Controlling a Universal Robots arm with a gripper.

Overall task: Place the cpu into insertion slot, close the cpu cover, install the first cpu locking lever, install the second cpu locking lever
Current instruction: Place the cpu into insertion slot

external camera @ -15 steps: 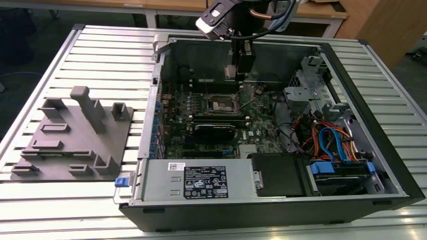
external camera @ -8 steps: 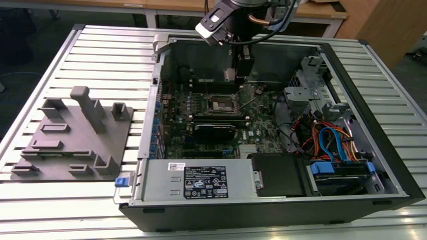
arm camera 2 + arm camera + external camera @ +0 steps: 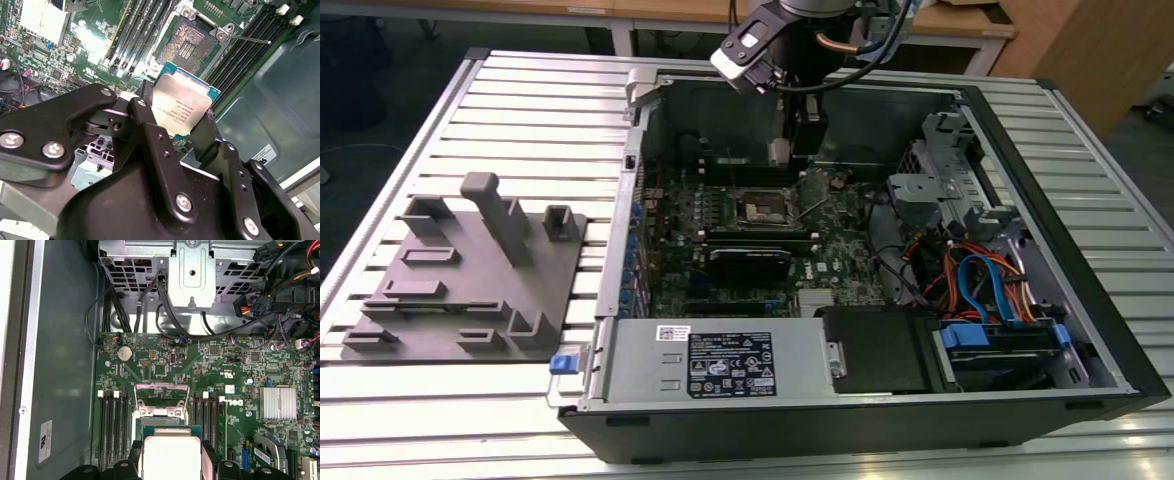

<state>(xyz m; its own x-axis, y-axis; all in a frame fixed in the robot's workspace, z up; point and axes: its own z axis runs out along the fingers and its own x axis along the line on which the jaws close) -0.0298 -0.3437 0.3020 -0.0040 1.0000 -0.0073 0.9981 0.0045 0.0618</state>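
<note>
**Cpu pinched by its edges, in the air short of the open slot**

Exterior view: the gripper (image 3: 790, 138) hangs inside the case (image 3: 1067, 250) with the cpu (image 3: 781, 152) under it, above the board and just behind the slot (image 3: 765, 208), not yet over it. Second wrist view: the fingers (image 3: 148, 100) clamp two opposite edges of the cpu (image 3: 182, 107). Its metal top faces the camera and the chip is tilted against the bare slot (image 3: 192, 45), whose lever (image 3: 245, 39) is swung out. Being not quite square, it has a slightly longer axis. First wrist view: the cover (image 3: 162, 399) stands raised beyond the cpu (image 3: 170, 455). To my eye, going down tilted or turned could bend the pins, and an edge grip may slip.
</note>
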